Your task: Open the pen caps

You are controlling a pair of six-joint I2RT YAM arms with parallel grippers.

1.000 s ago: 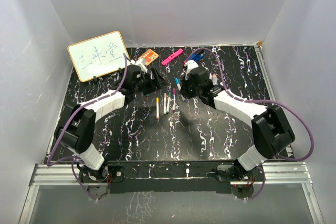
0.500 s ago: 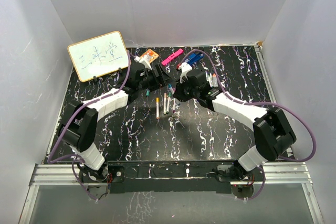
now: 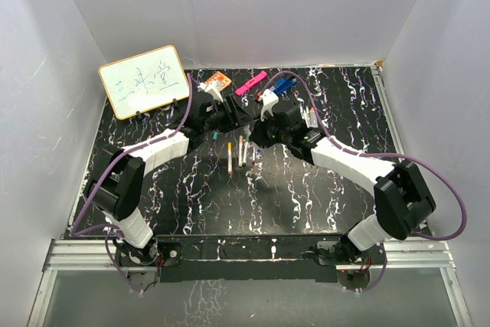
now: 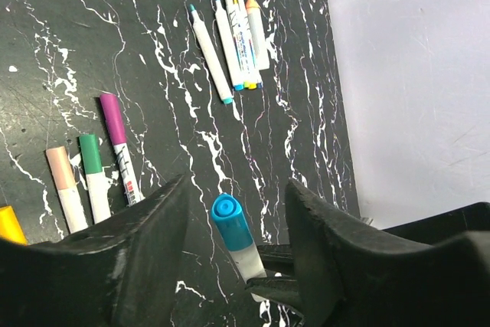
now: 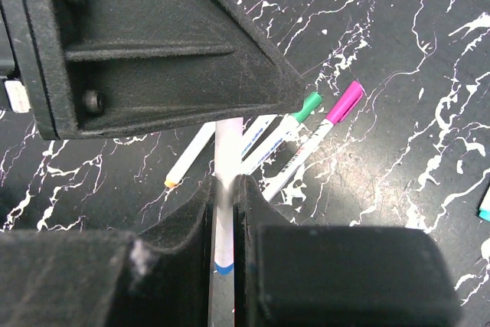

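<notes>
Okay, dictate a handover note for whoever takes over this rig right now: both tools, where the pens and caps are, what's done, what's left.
Left tool: open, with a finger on either side of the blue cap, not touching it.
Right tool: shut on the white pen that wears that cap, holding it out to the left tool.
Done: a cluster of bare-tipped pens lies near the wall, apparently already opened.
Left: pull off the blue cap. At least the purple cap, green cap and pink cap then remain, on pens lying side by side on the table.
</notes>
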